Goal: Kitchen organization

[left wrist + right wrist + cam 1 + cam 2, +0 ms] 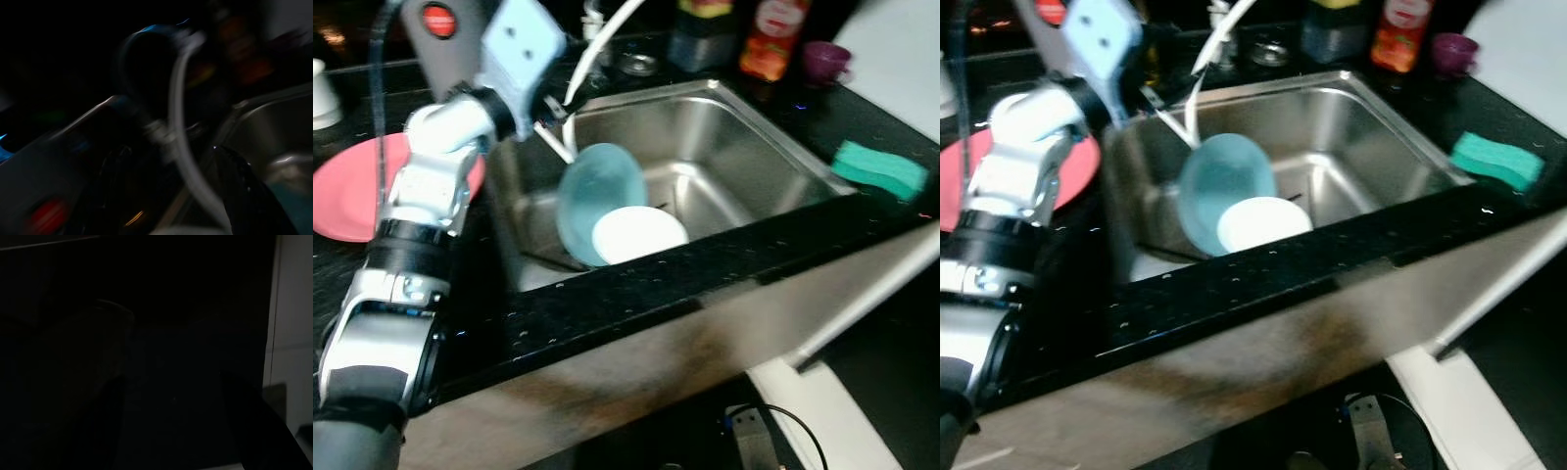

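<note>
**Left arm at sink, dishes waiting**

Head views: left end effector (551, 117) sits at the stainless steel sink (754, 147) rim by the tap; fingers' state can't be told. Round teal plate (599, 201) leans in the basin w/ white bowl (638, 235) against it. Best approach, probably: come down slow, take the plate's upper rim.

Left wrist view: dark, blurred; adds a close curved white hose (183, 147).

Right wrist view: near-black, arm moving.

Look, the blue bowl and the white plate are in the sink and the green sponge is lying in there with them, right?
Not quite. The blue bowl and the white plate are in the sink, but the green sponge lies on the black counter to the sink's right, outside it. The left eye view shows this.
</note>
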`<state>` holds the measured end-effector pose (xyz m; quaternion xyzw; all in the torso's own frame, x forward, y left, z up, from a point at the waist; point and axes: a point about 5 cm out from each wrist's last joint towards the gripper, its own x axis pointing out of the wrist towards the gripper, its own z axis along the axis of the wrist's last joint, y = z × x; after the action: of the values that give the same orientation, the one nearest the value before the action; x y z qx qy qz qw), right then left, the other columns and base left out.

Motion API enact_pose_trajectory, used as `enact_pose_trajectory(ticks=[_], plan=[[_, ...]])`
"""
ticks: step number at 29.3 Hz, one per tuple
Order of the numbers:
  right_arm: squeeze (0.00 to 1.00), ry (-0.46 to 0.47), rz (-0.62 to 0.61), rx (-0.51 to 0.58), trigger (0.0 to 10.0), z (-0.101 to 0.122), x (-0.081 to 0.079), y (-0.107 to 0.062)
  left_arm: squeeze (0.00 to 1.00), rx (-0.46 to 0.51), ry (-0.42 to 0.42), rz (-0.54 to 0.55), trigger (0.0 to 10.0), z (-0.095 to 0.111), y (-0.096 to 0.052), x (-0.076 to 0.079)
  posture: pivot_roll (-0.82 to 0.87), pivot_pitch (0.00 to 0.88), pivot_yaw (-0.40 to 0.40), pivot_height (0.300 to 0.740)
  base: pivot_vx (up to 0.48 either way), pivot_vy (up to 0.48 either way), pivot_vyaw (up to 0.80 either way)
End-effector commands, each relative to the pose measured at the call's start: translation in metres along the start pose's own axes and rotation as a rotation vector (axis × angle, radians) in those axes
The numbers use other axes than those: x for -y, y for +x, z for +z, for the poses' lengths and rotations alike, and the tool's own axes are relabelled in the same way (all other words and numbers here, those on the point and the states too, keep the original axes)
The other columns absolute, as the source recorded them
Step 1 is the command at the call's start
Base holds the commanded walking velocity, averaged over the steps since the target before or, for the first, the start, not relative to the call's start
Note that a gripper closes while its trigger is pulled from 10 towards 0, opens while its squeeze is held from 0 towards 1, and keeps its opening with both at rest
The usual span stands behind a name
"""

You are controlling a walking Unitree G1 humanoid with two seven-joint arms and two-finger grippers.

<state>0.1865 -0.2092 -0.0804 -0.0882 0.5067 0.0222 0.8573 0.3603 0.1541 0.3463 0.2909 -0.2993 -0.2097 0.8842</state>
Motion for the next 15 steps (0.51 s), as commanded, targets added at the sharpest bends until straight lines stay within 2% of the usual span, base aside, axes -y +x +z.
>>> enact_pose_trajectory(ticks=[1,3,6,8,10,12,13,15], plan=[[0.0,-0.005,0.012,-0.018,10.0,-0.007,-0.002,0.0,0.0,-0.017,0.058,0.067,10.0,0.001,-0.009,-0.001,0.02,0.121,0.009,0.74,0.0,0.0,0.8],[0.0,-0.01,0.017,-0.018,10.0,-0.007,-0.003,0.0,0.0,-0.056,0.111,0.117,10.0,-0.005,-0.018,0.0,0.03,0.114,0.007,0.74,0.0,0.0,0.8],[0.0,-0.014,0.022,-0.019,10.0,-0.007,-0.003,0.0,0.0,-0.085,0.083,0.179,10.0,-0.01,-0.026,0.001,0.03,0.11,0.005,0.74,0.0,0.0,0.8],[0.0,-0.022,0.026,-0.021,10.0,-0.008,-0.003,0.0,0.0,-0.105,-0.194,0.302,10.0,-0.023,-0.039,0.001,0.04,0.098,0.003,0.74,0.0,0.0,0.8],[0.0,-0.026,0.03,-0.022,10.0,-0.008,-0.004,0.0,0.0,-0.121,-0.401,0.387,10.0,-0.032,-0.05,0.003,0.04,0.092,0.003,0.74,0.0,0.0,0.8],[0.0,-0.028,0.033,-0.023,10.0,-0.008,-0.004,0.0,0.0,-0.122,-0.521,0.43,10.0,-0.035,-0.056,0.007,0.04,0.088,0.005,0.74,0.0,0.0,0.8],[0.0,-0.028,0.033,-0.023,10.0,-0.008,-0.004,0.0,0.0,-0.122,-0.521,0.43,10.0,-0.035,-0.056,0.007,0.04,0.088,0.005,0.74,0.0,0.0,0.8],[0.0,-0.031,0.035,-0.023,10.0,-0.009,-0.004,0.0,0.0,-0.118,-0.602,0.455,10.0,-0.035,-0.059,0.011,0.04,0.081,0.009,0.74,0.0,0.0,0.8]])
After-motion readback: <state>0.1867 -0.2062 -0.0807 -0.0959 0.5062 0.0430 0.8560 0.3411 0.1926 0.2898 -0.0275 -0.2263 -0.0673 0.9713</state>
